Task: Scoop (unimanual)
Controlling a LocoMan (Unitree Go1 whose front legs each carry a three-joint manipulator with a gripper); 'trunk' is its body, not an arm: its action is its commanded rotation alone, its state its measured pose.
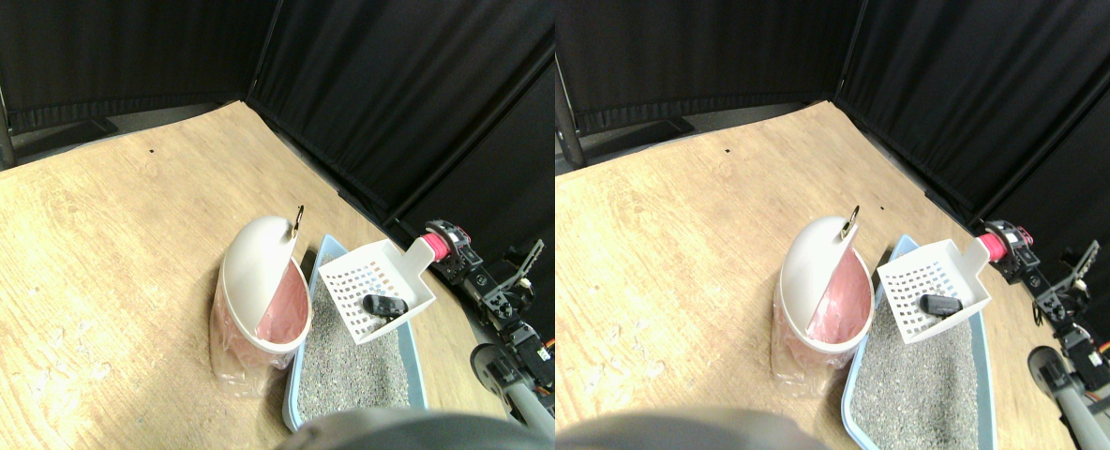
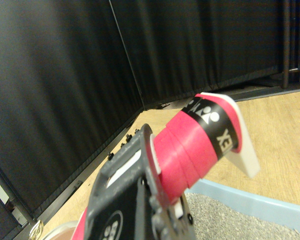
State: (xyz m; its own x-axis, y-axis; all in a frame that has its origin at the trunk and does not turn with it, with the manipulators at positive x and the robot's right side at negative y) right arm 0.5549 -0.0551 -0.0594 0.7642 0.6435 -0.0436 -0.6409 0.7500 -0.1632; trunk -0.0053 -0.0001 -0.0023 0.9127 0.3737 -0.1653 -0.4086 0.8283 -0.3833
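Observation:
A white slotted scoop (image 1: 367, 281) hangs tilted over the far end of the light blue litter tray (image 1: 322, 255), right next to the bin. A small dark lump (image 1: 384, 306) lies in the scoop's bowl. The scoop's pink-wrapped handle (image 1: 431, 247) points to the right, and my right gripper (image 1: 446, 246) is shut on it. In the wrist view the pink handle (image 2: 190, 150) runs out past the dark jaw frame to the scoop's white neck (image 2: 242, 145), with the tray rim (image 2: 250, 202) and grey litter (image 2: 225, 222) beyond.
A white bin (image 1: 260, 281) with a swing lid tilted open and a pink bag liner stands on the wooden floor, touching the tray's left side. Grey litter (image 1: 353, 370) fills the tray. Black curtains (image 1: 377, 84) wall off the back and right.

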